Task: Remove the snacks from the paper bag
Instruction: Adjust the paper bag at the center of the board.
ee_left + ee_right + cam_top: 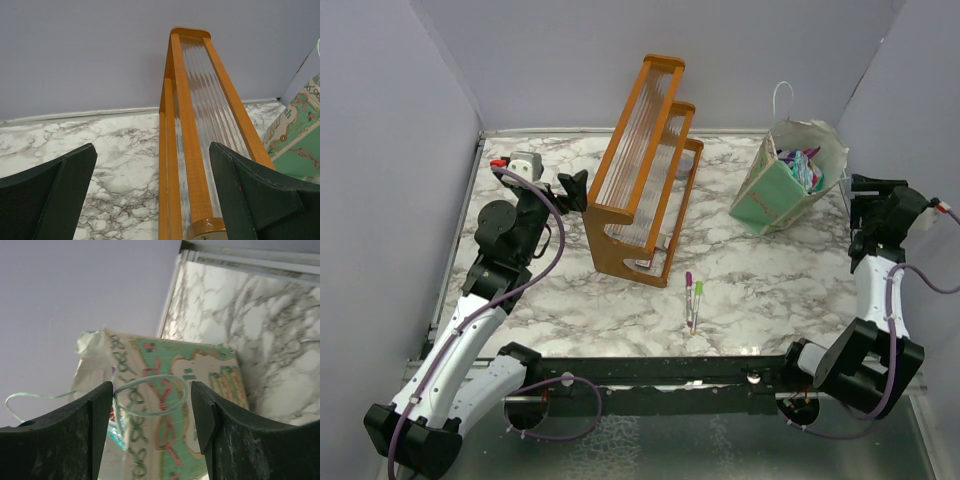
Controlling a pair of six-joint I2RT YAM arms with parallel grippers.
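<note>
The mint-green paper bag (pixel 782 190) stands at the back right of the table, tilted, its mouth open upward. Several shiny snacks (pixel 804 167) in teal, magenta and blue show inside its mouth. My right gripper (pixel 856 192) is open and empty just right of the bag. In the right wrist view the bag's printed face (pixel 170 390) and a white cord handle (pixel 150 397) lie between my open fingers (pixel 65 435). My left gripper (pixel 578 190) is open and empty at the left end of the orange rack, far from the bag.
An orange wooden slatted rack (pixel 645 165) stands mid-table and fills the left wrist view (pixel 195 150). Two thin marker pens (pixel 693 297), purple and green, lie in front of it. Grey walls close the back and both sides.
</note>
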